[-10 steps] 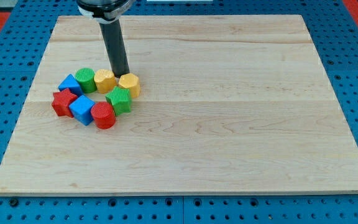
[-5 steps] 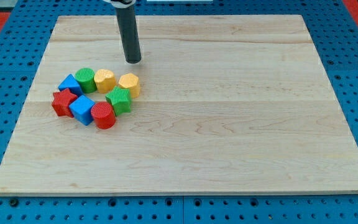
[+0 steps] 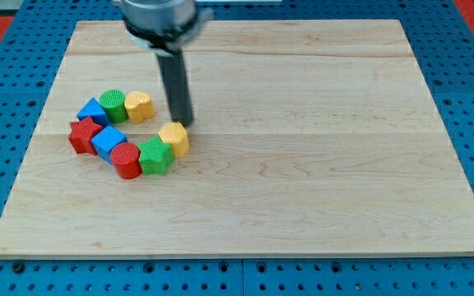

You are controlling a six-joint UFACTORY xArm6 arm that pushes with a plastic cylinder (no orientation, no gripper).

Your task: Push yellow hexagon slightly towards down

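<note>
My tip (image 3: 183,123) touches the yellow hexagon's (image 3: 174,139) top edge; the rod has no jaws.

The wooden worktop (image 3: 303,164) carries eight small blocks in one cluster near the view's left: yellow hexagon (image 3: 174,138), green block (image 3: 155,156), red cylinder (image 3: 126,159), blue block (image 3: 106,141), red block (image 3: 81,135), blue triangle (image 3: 92,109), green cylinder (image 3: 113,105), yellow block (image 3: 139,106).

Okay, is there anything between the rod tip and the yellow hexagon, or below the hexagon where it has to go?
Nothing visible stands between them: my tip sits right at the top edge of the yellow hexagon. Toward the view's bottom the board is bare wood. The green block touches the hexagon's lower left, beside that path.
</note>
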